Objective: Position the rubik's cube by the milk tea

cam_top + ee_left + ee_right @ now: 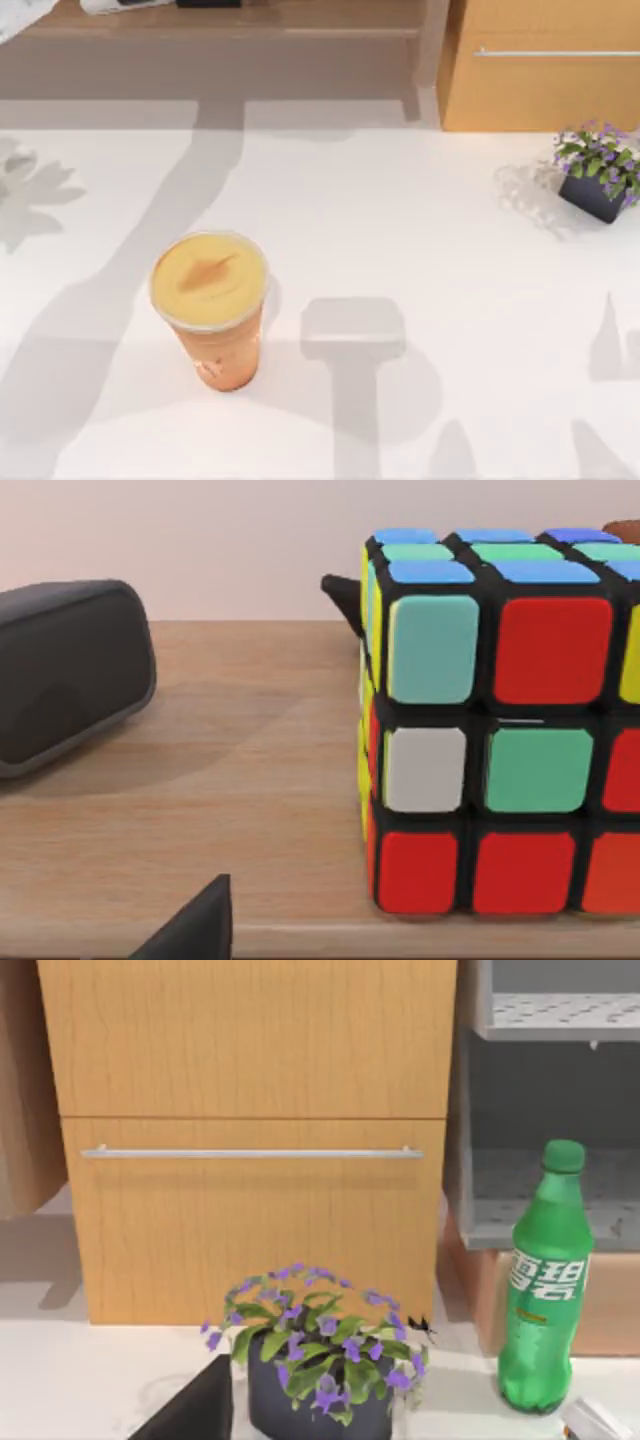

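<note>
Rubik's cube [500, 740], right edge cropped, apparently sits on wood shelf [200, 780].

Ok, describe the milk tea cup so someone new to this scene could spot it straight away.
Start from the white table in the top view and look to its left half, toward the near edge. There stands a tall tapered clear plastic cup of orange-tan milk tea. Its round pale-yellow lid with a brown smudge sets it apart from the dark-potted purple-flowered plant at the far right.
</note>
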You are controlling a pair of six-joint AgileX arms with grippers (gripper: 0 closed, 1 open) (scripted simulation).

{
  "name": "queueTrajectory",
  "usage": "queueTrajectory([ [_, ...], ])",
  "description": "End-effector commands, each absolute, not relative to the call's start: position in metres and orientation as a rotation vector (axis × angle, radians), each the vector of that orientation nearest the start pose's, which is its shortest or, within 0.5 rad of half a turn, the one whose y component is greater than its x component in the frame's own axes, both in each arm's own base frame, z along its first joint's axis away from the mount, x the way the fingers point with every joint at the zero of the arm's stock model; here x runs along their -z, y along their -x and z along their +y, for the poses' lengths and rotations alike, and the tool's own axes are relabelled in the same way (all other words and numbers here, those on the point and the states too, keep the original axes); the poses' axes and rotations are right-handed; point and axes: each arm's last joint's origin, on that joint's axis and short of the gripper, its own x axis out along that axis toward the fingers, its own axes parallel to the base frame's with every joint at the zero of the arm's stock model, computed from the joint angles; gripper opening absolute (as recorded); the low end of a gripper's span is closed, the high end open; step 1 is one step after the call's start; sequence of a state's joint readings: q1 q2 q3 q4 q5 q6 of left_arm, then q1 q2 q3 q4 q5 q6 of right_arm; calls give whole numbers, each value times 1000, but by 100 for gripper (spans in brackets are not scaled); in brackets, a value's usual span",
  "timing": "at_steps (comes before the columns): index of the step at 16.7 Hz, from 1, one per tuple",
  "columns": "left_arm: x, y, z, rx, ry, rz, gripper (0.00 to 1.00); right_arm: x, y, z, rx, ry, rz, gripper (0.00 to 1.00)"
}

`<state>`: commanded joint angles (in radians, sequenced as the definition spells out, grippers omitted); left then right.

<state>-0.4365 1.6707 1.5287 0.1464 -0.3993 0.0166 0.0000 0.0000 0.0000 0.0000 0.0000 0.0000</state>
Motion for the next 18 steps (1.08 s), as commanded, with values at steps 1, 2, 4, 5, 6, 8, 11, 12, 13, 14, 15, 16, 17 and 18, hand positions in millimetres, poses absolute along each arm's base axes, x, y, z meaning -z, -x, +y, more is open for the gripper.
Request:
queueTrajectory([
  [1, -387, -374, -158, 20, 0, 1, 100, -160, -106, -1, 0, 0, 0, 100],
  [2, -386, -376, -161, 20, 0, 0, 100, -160, -106, -1, 0, 0, 0, 100],
  [4, -386, -377, -162, 20, 0, 0, 100, -160, -106, -1, 0, 0, 0, 100],
  [5, -386, -377, -162, 20, 0, 0, 100, -160, -106, -1, 0, 0, 0, 100],
  [6, -386, -377, -162, 20, 0, 0, 100, -160, -106, -1, 0, 0, 0, 100],
  [8, -386, -378, -160, 18, 0, 2, 100, -160, -106, -1, 0, 0, 0, 100],
  [11, -387, -391, -162, 20, 0, 0, 100, -160, -106, -1, 0, 0, 0, 100],
  [12, -387, -398, -163, 20, 0, 0, 100, -160, -106, -1, 0, 0, 0, 100],
  [13, -387, -406, -164, 20, 0, 0, 100, -160, -106, -1, 0, 0, 0, 100],
  [14, -387, -413, -164, 20, 0, 0, 100, -160, -106, -1, 0, 0, 0, 100],
  [15, -387, -420, -164, 20, 0, 0, 100, -160, -106, -1, 0, 0, 0, 100],
  [16, -387, -427, -163, 20, 0, 0, 100, -160, -106, -1, 0, 0, 0, 100],
  [17, -387, -432, -163, 20, 1, -1, 100, -160, -106, -1, 0, 0, 0, 100],
  [18, -387, -435, -163, 20, 0, 0, 100, -160, -106, -1, 0, 0, 0, 100],
])
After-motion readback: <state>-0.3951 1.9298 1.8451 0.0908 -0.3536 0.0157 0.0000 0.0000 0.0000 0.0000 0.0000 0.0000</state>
